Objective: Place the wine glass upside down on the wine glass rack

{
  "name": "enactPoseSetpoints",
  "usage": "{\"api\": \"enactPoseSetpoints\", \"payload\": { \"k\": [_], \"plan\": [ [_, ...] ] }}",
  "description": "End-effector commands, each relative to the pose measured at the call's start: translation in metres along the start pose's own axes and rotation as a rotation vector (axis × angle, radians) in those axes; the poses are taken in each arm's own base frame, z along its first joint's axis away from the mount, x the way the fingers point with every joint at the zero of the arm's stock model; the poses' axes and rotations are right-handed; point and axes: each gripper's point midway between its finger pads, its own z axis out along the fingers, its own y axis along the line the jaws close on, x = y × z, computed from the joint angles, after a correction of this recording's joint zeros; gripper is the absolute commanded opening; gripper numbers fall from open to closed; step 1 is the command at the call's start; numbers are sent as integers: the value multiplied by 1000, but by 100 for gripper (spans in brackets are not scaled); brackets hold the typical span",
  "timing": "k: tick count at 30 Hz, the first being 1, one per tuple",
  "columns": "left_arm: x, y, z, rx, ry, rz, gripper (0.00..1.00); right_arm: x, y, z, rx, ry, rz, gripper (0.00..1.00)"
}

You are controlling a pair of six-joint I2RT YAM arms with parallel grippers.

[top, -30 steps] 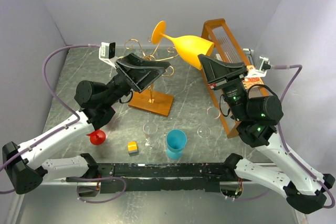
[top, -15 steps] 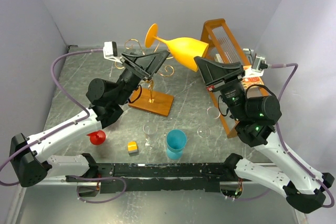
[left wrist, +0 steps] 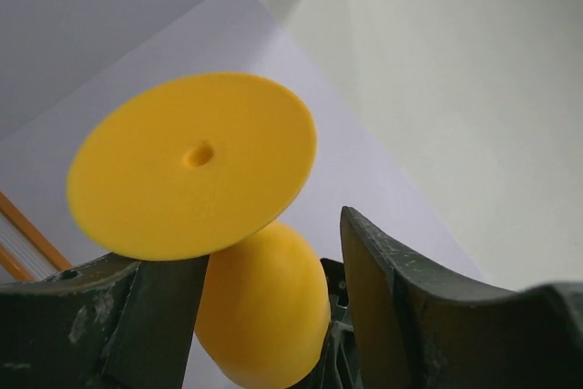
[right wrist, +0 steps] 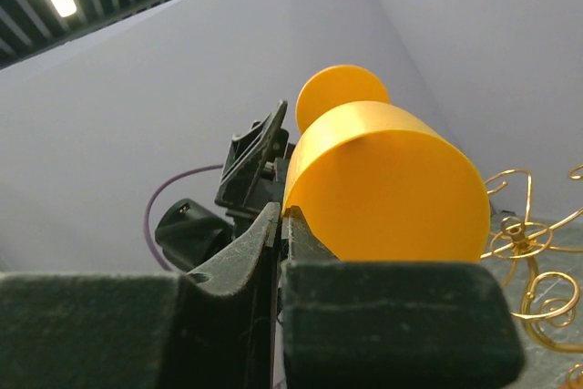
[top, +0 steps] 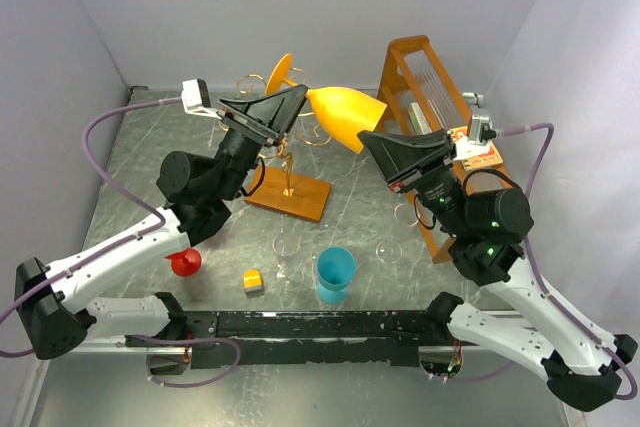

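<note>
Matt plastic wine glass

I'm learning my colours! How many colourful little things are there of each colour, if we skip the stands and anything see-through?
Yellow-orange: 1, the wine glass
Blue: 1, the cup
Red: 1, the small piece
Yellow: 1, the block
Total: 4

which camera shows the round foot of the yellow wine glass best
Left wrist: the whole foot faces the lens. Top view shows it edge-on and partly hidden by the left fingers; right wrist shows only its top above the bowl.
</note>
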Motion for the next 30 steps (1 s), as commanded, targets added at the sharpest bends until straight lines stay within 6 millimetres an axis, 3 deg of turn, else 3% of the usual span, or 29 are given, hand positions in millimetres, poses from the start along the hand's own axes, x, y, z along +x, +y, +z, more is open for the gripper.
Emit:
{"api": "enactPoseSetpoints", "payload": {
  "k": [1, 19, 24, 27, 30],
  "plan": [
    [-17, -23, -2, 60, -60, 11, 66, 11, 13, -12, -73, 66, -13, 0],
    [-14, -10, -6, -10, -30, 55, 45, 25, 20, -13, -109, 139, 26, 0],
    [-17, -10, -7, -20, -38, 78, 29, 23, 20, -13, -97, 147, 18, 0],
    [-19, -12, -7, -21, -40, 97, 9, 23, 16, -14, -77, 151, 11, 0],
    [-21, -12, -8, -26, -41, 118, 7, 25, 11, -16, -51, 160, -3, 0]
  ]
}}
